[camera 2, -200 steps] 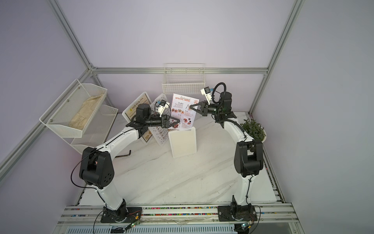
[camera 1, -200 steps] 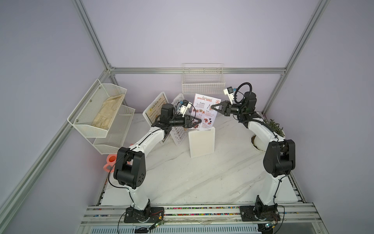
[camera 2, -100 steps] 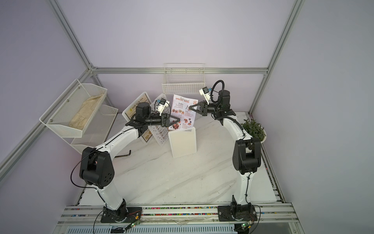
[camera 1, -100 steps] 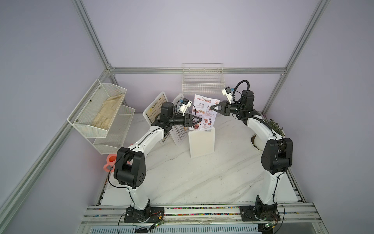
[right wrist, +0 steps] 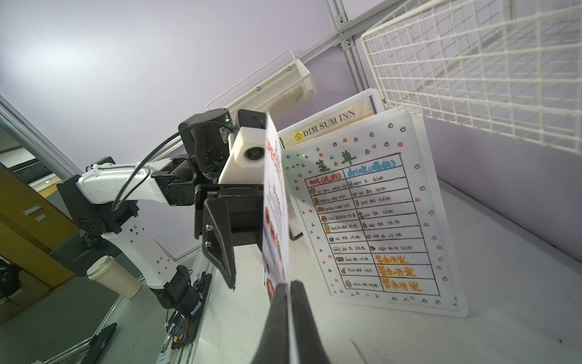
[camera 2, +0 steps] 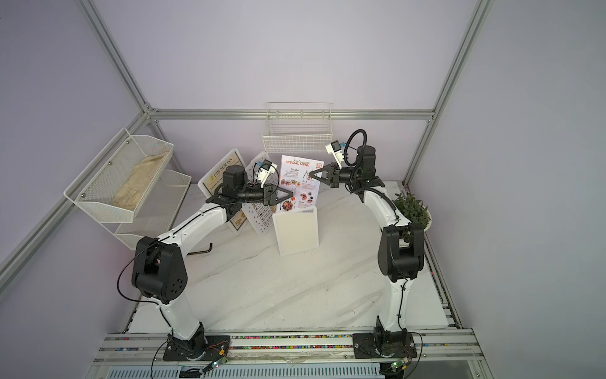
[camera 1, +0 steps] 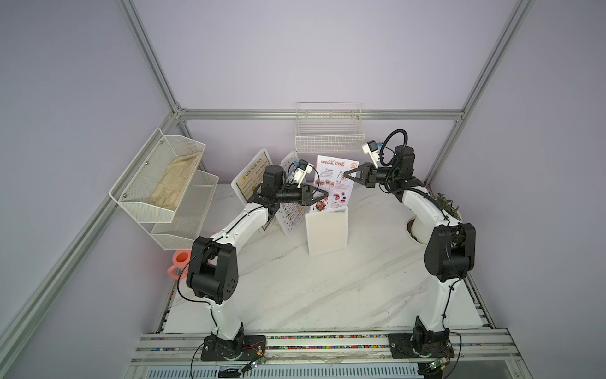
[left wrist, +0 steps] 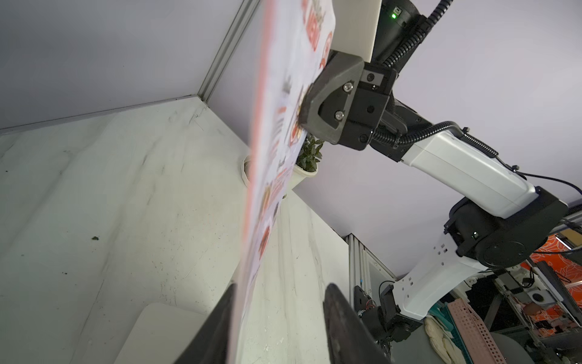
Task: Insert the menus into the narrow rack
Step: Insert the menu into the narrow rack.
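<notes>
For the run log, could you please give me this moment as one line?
right pincer: shut on SPECIAL MENU leaflet | left pincer: open astride its edge | leaflet: upright above white rack

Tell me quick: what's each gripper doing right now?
Left gripper: open, jaws straddling the SPECIAL MENU leaflet, not clamped.
Right gripper: shut on the leaflet's edge.

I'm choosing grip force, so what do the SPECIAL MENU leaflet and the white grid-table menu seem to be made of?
SPECIAL MENU leaflet: thin printed paper or light card, apparently matte; seen edge-on in the right wrist view it is very slim and slightly bowed. Grid-table menu: a hand-drawn sheet that looks laminated or sleeved in clear plastic; it has a clear rim and rounded corners, and stands stiffly upright.
</notes>
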`<state>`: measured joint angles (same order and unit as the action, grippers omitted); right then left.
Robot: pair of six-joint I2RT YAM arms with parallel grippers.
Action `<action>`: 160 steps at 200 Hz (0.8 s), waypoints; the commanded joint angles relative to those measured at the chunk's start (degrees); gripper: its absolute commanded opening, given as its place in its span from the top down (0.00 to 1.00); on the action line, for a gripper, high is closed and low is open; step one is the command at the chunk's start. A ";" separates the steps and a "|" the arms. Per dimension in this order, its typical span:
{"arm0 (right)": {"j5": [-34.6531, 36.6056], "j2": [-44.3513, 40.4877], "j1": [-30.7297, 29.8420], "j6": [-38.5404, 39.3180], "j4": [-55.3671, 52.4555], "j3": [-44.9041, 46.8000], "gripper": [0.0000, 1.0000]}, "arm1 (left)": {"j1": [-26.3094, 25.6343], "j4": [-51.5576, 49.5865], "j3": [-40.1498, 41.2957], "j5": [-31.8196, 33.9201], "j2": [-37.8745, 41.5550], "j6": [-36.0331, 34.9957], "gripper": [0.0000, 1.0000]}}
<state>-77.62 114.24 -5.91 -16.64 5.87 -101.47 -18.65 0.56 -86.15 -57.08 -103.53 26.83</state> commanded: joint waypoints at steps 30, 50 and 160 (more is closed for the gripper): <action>-3.07 -0.59 0.72 2.13 -0.46 -0.22 1.00 | -0.67 1.11 -3.24 -0.95 -0.26 -0.86 0.54; -3.15 -0.32 0.60 2.51 -1.08 -0.22 1.00 | -0.61 0.52 -3.20 -0.52 -0.19 -1.33 0.48; -1.50 2.53 -1.80 11.58 -13.77 -6.02 1.00 | -0.15 -0.56 -3.85 0.31 -0.33 -2.30 0.37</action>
<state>-77.80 115.74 -6.96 -9.61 -3.79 -105.03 -19.16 -1.04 -86.54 -56.62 -103.53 25.85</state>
